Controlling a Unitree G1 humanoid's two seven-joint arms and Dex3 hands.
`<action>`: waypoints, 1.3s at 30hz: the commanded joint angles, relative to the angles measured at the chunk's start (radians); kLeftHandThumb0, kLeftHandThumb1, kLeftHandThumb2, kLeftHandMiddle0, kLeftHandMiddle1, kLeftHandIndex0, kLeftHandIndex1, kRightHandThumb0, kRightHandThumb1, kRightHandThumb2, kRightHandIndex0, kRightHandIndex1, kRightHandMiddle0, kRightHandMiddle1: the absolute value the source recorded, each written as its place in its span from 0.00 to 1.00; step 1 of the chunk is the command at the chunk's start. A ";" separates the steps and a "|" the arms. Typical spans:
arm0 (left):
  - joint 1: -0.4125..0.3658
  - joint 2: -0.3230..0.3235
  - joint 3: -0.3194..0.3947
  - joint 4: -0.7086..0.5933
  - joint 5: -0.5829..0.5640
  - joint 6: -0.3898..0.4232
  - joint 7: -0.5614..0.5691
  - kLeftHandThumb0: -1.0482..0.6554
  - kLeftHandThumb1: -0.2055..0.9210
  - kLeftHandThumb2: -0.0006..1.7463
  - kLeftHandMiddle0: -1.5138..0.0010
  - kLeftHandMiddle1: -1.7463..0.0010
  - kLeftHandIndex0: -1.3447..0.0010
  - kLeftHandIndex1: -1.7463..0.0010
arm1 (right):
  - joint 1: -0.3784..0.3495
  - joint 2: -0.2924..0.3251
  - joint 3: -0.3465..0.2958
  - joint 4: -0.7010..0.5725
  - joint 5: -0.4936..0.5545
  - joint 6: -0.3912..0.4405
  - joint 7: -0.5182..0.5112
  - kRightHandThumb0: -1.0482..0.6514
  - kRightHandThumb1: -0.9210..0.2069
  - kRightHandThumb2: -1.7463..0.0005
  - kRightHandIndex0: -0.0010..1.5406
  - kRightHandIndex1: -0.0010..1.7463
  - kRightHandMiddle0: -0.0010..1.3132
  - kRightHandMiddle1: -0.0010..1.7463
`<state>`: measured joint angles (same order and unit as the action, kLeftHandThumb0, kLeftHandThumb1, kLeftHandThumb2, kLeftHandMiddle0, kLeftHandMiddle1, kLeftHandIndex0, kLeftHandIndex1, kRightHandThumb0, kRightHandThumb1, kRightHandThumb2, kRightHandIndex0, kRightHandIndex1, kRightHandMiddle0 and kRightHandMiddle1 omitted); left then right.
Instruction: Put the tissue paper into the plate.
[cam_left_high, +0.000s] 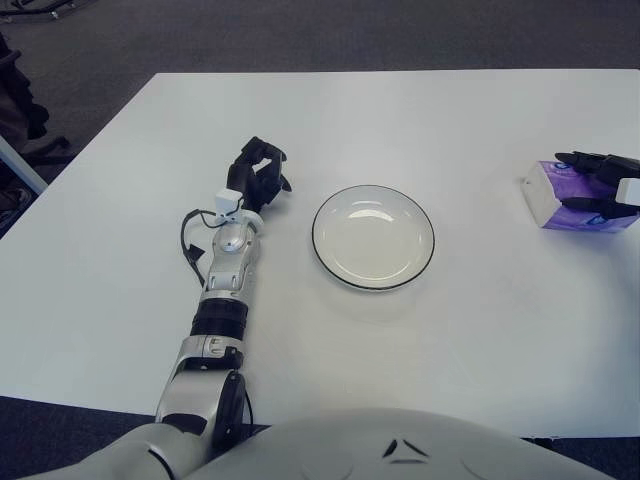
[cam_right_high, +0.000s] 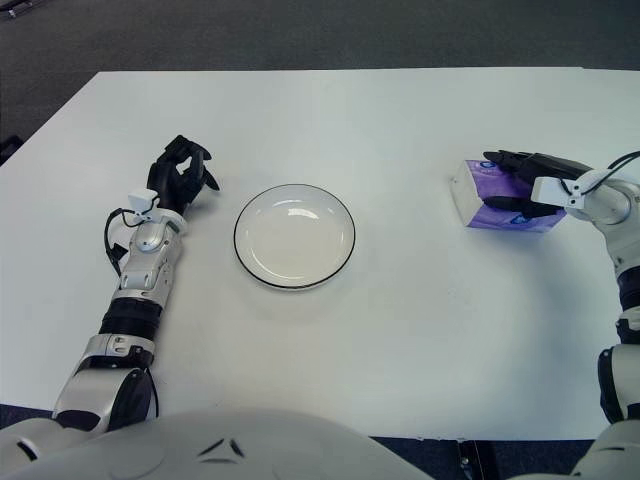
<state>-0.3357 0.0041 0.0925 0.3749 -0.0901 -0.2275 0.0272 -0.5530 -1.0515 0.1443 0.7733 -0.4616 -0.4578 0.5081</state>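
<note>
i have the right hand (cam_right_high: 530, 180) out at the far right of the table (cam_right_high: 400, 330), laid over the tissue pack (cam_right_high: 490, 205), a purple and white packet lying flat on the white top. its dark fingers (cam_right_high: 510, 160) reach across the top and near face of the pack, but i cannot tell whether they have clamped yet or are only touching it, and the pack looks to be sitting on the table, not lifted.

the plate (cam_right_high: 294, 236), white with a thin dark rim, is empty and well apart from the pack, toward the middle. the left hand (cam_right_high: 180, 175) shows just left of the plate, fingers curled in and holding nothing.

so i judge this as step 1, the grasp, with nothing delivered. next i need a firm squeeze on the soft pack, a clean lift, then a carry leftward to the plate before letting go over its middle.
</note>
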 joint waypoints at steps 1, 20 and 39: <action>0.159 -0.036 -0.011 0.072 0.018 -0.010 0.013 0.46 1.00 0.24 0.38 0.00 0.51 0.00 | 0.028 0.026 0.067 0.024 -0.028 0.001 0.077 0.00 0.00 0.81 0.00 0.00 0.05 0.00; 0.165 -0.042 -0.013 0.058 0.027 -0.005 0.018 0.46 1.00 0.24 0.38 0.00 0.51 0.00 | 0.076 0.035 0.111 0.077 -0.153 -0.151 -0.391 0.37 0.00 0.88 0.25 0.82 0.38 0.73; 0.164 -0.045 -0.012 0.058 0.023 -0.006 0.019 0.46 1.00 0.24 0.38 0.00 0.52 0.00 | 0.059 0.078 0.095 0.134 -0.155 -0.251 -0.777 0.62 0.43 0.35 0.34 0.94 0.27 1.00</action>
<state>-0.3261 0.0021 0.0860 0.3537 -0.0704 -0.2275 0.0343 -0.5233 -1.0108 0.2308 0.9097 -0.6083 -0.7006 -0.2647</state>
